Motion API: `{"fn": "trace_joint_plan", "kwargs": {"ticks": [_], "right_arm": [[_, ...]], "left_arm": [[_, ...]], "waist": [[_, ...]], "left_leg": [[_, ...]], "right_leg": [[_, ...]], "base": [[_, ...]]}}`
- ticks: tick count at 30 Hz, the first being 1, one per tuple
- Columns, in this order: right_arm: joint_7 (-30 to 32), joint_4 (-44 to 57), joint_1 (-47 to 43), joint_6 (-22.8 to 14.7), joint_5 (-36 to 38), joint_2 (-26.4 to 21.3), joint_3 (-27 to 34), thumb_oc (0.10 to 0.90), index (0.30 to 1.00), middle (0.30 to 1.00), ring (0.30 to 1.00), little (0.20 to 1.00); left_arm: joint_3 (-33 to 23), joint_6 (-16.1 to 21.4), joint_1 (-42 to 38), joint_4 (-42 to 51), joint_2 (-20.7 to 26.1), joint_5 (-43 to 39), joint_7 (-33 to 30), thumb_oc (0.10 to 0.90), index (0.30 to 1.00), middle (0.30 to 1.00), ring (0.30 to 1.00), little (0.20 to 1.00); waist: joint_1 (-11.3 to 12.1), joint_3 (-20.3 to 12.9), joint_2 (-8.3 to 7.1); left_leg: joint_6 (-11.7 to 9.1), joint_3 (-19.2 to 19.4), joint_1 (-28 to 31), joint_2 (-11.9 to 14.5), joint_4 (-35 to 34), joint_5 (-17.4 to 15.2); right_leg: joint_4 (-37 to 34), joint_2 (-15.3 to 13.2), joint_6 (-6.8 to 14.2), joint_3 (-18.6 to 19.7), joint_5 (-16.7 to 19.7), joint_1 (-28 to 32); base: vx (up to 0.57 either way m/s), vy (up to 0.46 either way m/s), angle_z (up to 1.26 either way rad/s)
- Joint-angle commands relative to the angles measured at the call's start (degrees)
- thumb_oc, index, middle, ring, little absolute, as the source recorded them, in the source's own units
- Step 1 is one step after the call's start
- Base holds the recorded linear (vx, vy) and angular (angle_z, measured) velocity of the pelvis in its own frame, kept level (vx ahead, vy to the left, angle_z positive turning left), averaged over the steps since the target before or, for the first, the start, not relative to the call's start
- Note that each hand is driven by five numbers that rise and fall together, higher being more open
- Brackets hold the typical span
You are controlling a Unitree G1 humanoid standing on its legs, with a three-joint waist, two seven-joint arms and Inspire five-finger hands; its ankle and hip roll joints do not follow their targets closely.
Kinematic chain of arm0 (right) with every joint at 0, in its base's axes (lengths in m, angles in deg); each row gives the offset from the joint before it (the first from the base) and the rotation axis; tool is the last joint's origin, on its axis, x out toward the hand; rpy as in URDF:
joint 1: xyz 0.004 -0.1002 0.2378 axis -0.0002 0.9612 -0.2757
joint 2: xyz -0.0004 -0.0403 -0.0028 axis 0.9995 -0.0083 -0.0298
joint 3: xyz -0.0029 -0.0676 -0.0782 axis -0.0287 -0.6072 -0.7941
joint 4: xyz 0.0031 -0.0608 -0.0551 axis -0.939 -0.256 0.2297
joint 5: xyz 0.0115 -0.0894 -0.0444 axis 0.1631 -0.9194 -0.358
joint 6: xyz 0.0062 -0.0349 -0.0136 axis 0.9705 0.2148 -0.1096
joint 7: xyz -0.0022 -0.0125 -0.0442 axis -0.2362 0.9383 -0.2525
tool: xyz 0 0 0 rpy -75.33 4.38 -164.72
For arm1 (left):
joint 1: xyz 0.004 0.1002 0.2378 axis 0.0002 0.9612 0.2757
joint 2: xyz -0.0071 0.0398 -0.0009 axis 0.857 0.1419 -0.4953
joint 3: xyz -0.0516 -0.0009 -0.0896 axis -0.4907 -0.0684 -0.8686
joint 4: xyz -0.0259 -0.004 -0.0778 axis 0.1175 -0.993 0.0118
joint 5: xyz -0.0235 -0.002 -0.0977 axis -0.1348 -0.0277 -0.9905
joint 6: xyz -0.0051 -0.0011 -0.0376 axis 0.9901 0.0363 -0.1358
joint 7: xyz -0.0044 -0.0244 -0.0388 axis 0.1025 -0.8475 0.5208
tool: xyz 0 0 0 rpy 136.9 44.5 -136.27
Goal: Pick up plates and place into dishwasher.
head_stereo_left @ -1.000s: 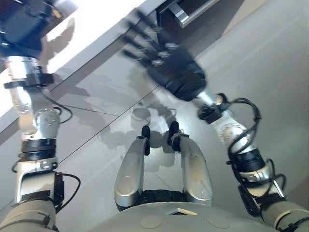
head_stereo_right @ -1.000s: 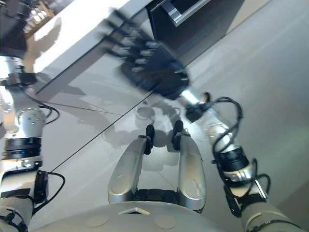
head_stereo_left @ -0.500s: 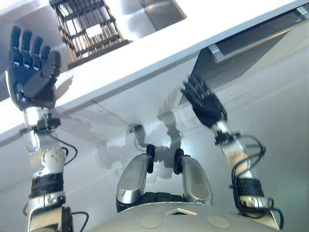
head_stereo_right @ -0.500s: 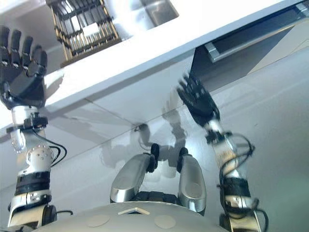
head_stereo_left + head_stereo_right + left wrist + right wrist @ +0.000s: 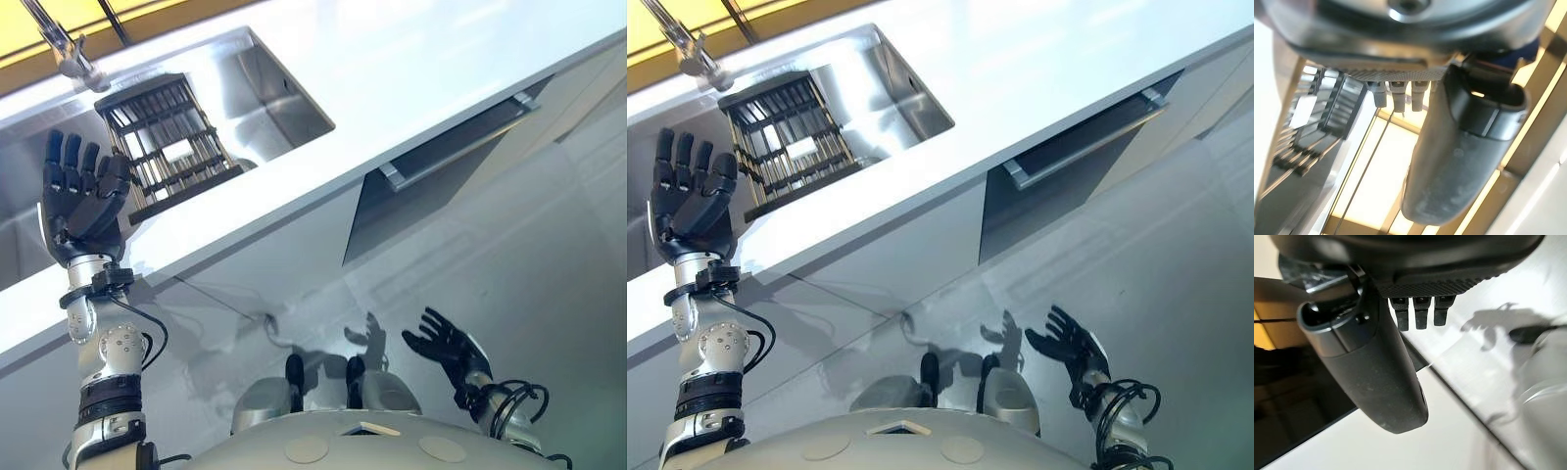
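Observation:
My left hand (image 5: 83, 201) is raised with its fingers straight and open, holding nothing, over the sink, past the white counter's edge. Behind it a dark slotted dish rack (image 5: 167, 147) stands in the steel sink (image 5: 284, 98); something pale lies among its slots, and I cannot tell what it is. The left wrist view shows the same rack (image 5: 1312, 122) past the thumb (image 5: 1464, 147). My right hand (image 5: 449, 345) hangs low over the floor, open and empty, fingers spread. The dishwasher's dark front (image 5: 392, 211) with its silver bar handle (image 5: 456, 149) sits under the counter, up and to the left of that hand.
A long white counter (image 5: 441, 59) runs diagonally across the view, with a tap (image 5: 67, 51) at the sink's far left. Pale glossy floor (image 5: 549, 264) lies below and to the right of the counter.
The camera has tilted up from the floor to the counter and sink. My right hand has dropped and drawn back from the dark panel. My left hand stays raised and open.

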Motion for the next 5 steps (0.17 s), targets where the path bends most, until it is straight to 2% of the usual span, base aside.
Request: {"fn": "trace_joint_plan", "kwargs": {"ticks": [1,5], "right_arm": [[4.77,-5.72,-4.01,-2.49,-8.43,-1.65,-2.35,0.8,0.9,0.9,0.9,0.9],[7.42,-10.81,-4.74,-1.96,-16.02,-1.04,-3.75,0.8,0.9,0.9,0.9,0.9]], "left_arm": [[-1.41,1.67,-7.06,-2.17,4.34,1.54,-0.05,0.8,0.9,0.9,0.9,0.9],[-0.65,1.17,-8.01,-4.39,4.62,2.23,-0.09,0.8,0.9,0.9,0.9,0.9]], "waist": [[-0.56,-3.12,-0.13],[-0.19,-4.34,0.44]], "left_leg": [[1.18,1.2,0.74,-3.82,1.85,-5.44],[1.1,0.93,2.55,-3.18,-1.18,-4.69]], "right_leg": [[-8.66,1.01,2.84,-0.98,4.74,2.92],[-9.44,1.61,2.67,-1.58,4.16,4.58]], "base": [[-0.08,-0.102,0.07],[-0.05,-0.07,0.02]]}}
